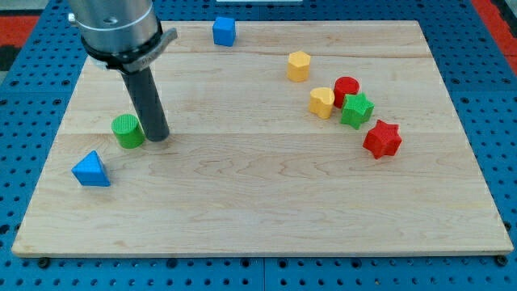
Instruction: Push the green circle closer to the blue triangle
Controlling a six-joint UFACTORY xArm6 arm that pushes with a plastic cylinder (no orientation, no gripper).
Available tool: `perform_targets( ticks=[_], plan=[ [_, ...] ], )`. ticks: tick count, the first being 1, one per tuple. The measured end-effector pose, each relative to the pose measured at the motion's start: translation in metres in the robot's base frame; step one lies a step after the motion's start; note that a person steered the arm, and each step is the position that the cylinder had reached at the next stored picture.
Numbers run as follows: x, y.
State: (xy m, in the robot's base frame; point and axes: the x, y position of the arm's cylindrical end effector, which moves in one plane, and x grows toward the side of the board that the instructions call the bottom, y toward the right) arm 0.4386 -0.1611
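Note:
The green circle (127, 131) lies at the board's left, just above and to the right of the blue triangle (90, 170); a small gap separates them. My tip (157, 137) rests on the board against the green circle's right side. The rod rises from it toward the view's top left.
A blue cube (224, 31) sits at the board's top edge. On the right lie a yellow hexagon (298, 65), a yellow heart (321, 103), a red cylinder (346, 89), a green star (356, 110) and a red star (381, 138). The wooden board (258, 218) lies on a blue pegboard.

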Motion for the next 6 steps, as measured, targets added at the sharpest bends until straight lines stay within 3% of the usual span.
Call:
perform_targets(
  ticks=[1, 3, 4, 5, 6],
  plan=[
    [-0.025, -0.036],
    [-0.006, -0.072],
    [-0.041, -0.089],
    [-0.024, -0.114],
    [0.017, -0.074]
  ],
)
